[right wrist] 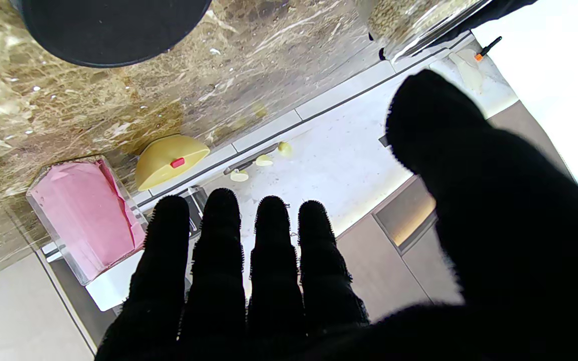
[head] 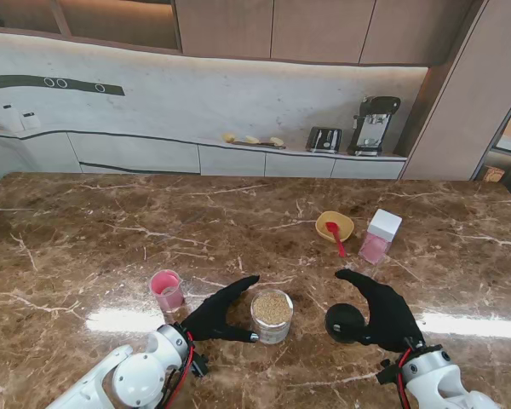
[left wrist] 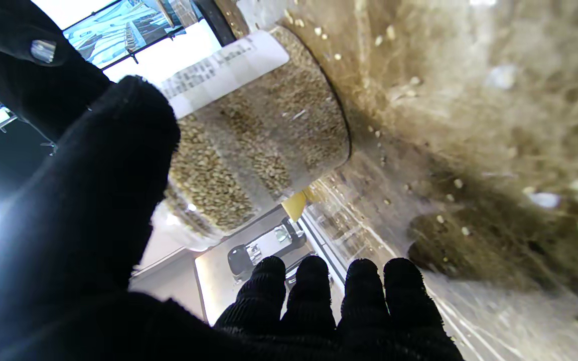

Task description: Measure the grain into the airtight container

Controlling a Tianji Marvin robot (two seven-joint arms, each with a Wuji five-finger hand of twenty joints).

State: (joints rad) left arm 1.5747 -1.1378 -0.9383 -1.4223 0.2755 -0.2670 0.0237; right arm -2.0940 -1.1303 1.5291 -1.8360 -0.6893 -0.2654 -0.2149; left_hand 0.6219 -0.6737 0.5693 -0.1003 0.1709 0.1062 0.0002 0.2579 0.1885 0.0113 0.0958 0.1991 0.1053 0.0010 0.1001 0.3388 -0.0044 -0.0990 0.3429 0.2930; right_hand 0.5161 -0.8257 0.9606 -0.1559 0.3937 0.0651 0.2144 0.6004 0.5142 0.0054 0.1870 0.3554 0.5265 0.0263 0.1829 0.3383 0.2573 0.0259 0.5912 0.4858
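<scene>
My left hand hovers just above the marble table with its fingers spread, cupped around the grain jar but not clearly gripping it; the jar stands uncapped, just beside my fingertips. My right hand is also spread wide, holding nothing, with the black lid lying flat at its thumb side. Beyond my right fingers sit the yellow bowl with a red scoop and the clear airtight container. A pink cup stands just outside my left hand.
</scene>
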